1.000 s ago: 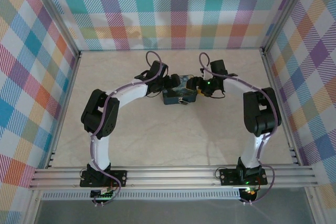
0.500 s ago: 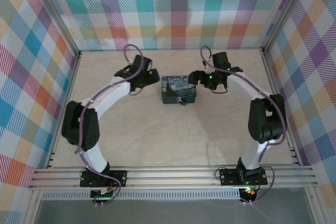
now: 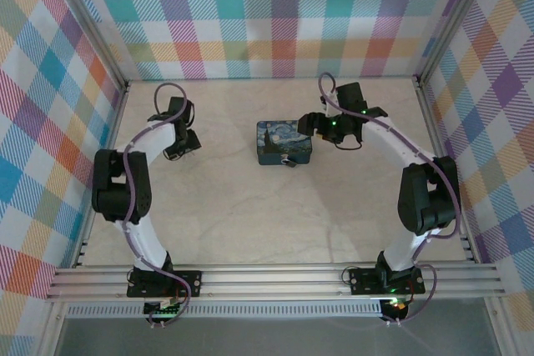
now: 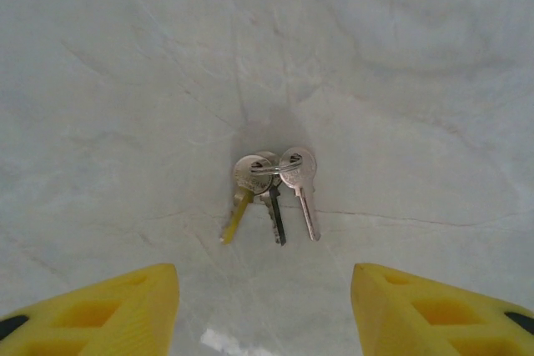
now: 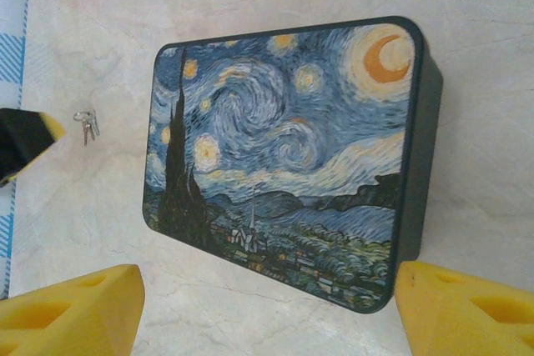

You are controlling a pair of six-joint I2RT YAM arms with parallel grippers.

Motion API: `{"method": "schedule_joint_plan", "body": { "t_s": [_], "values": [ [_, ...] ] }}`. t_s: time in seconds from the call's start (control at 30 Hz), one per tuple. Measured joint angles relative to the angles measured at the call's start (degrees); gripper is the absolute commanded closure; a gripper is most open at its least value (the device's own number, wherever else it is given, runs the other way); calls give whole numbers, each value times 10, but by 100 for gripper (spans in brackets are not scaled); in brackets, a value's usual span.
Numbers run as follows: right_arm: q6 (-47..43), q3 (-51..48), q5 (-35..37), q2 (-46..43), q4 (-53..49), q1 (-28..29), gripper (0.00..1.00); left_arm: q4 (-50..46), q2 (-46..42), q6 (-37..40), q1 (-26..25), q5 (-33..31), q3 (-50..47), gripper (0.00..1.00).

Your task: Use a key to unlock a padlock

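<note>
The left hand [image 4: 264,293] hangs open and empty over the counter [image 4: 400,81], its yellow fingers [image 4: 108,306] well apart. A bunch of keys [image 4: 272,179] lies flat just beyond them, on the left of the counter. The right hand [image 5: 267,310] is also wide open and holds nothing, poised at the right end of the painted box [image 5: 284,156] at mid-counter. The padlock [image 3: 289,162] sits at the box's near edge.

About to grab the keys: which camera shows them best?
Left wrist: the keys lie sharp and centred, ahead of the open left gripper. Right wrist shows them tiny, left of the box.
</note>
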Motion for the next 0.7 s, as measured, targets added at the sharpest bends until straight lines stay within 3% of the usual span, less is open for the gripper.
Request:
{"method": "schedule_joint_plan", "body": {
  "t_s": [0.2,0.7],
  "values": [
    [3,-22,0,-6,0,3,21,-9,55,17,3,9,41,55],
    [19,-31,-4,-14,3,7,22,-12,82,36,9,15,47,60]
  ]
}}
